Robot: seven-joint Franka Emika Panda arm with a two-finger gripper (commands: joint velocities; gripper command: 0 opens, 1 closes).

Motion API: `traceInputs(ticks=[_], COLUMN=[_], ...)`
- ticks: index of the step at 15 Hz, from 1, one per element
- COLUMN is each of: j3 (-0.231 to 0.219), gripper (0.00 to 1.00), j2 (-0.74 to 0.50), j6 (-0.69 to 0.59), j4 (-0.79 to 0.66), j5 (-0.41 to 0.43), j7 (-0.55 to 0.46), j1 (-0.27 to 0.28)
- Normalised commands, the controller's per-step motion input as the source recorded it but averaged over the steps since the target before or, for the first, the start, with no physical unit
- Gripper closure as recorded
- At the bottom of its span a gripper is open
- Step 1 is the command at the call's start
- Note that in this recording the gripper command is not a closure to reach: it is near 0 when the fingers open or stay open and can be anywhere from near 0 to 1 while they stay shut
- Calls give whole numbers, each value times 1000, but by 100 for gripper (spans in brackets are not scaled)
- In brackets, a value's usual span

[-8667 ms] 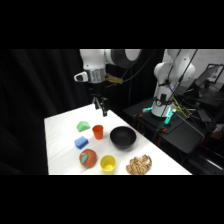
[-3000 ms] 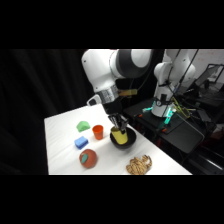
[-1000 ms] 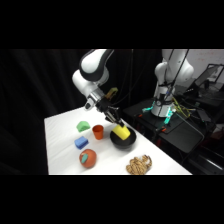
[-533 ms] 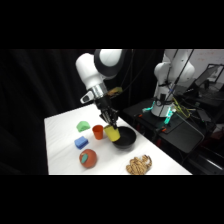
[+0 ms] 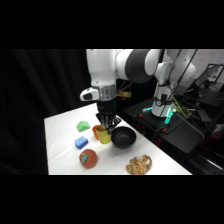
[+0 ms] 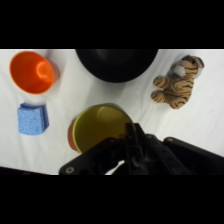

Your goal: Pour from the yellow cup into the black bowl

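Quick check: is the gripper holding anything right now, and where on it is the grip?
The gripper is holding the yellow cup, gripped at its rim on the right side in the wrist view. The cup is upright beside the black bowl.

A flat white table (image 5: 62,140) stands in front of a black backdrop (image 5: 45,75) that fills the left and upper part of the side view. To the right of the table sits a dark bench (image 5: 180,135) crowded with equipment, among it a glowing teal light (image 5: 167,116). Pale surfaces (image 5: 212,60) show at the upper right corner. In the wrist view the table's white top looks evenly lit.
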Motion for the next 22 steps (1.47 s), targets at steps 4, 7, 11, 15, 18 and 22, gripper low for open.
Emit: traceInputs(ticks=[4, 7, 11, 15, 18, 22], j3=[12, 35, 20, -49, -105, -95], gripper=[18, 18, 18, 18, 18, 18], j2=[234, 336, 338, 346, 339, 239], j6=[64, -19, -42, -44, -45, -77], j4=[248, 375, 396, 394, 344, 289], j5=[-487, -236, -126, -135, -184, -129], j7=[541, 310, 176, 124, 157, 160], j1=[149, 136, 113, 81, 128, 136])
